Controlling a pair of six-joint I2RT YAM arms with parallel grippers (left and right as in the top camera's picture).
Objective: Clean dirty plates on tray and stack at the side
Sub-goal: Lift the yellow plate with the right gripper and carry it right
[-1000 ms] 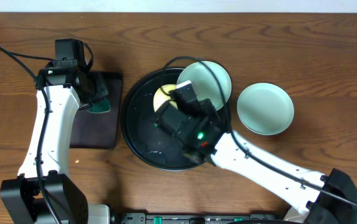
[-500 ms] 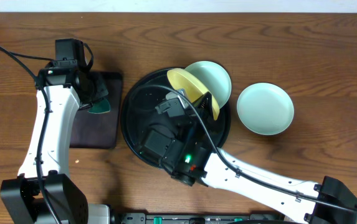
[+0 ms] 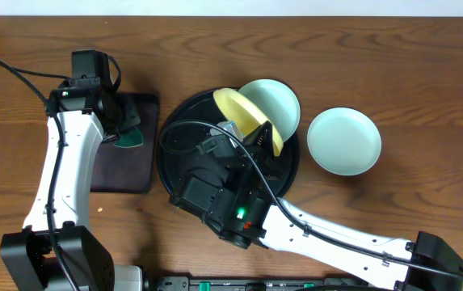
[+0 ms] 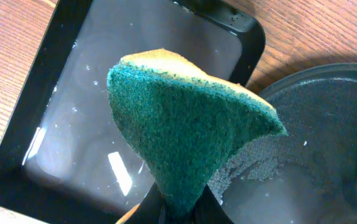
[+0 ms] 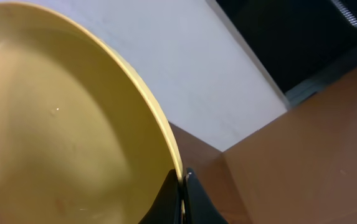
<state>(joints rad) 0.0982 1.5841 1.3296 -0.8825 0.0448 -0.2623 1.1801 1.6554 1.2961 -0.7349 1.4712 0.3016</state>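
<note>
Moved: right arm's wrist has swung to the near-left over the round black tray. The yellow plate, already held in the right gripper a second ago, is now up on edge and tilted, a touch further left than half a second ago.
Unchanged: left arm and both mint-green plates are where they were.
Meaning: my read is that the yellow plate is picked and being moved to be set down in the round tray. No cleaning contact yet.
Right gripper: narrow, pinched on the yellow plate's rim. The wrist view shows a finger on each side of the edge and nothing else in contact.
Left gripper: closed on the scrubbing sponge, green abrasive face to the camera, yellow foam behind. It hangs above the wet rectangular black tray, apparently clear of it.
Yellow plate: above the far-right part of the round tray, concave face to the left. No red smear shows on the face in the wrist view, but I can't tell for the rest.
Mint plates: one sits at the tray's far-right rim, partly behind the yellow plate. The other is on the table just right of the tray.
Gap: sponge and yellow plate are well apart, so one arm has to close it.
Risk: a rim-only pinch may let the plate pivot or slip under scrubbing force.
</note>
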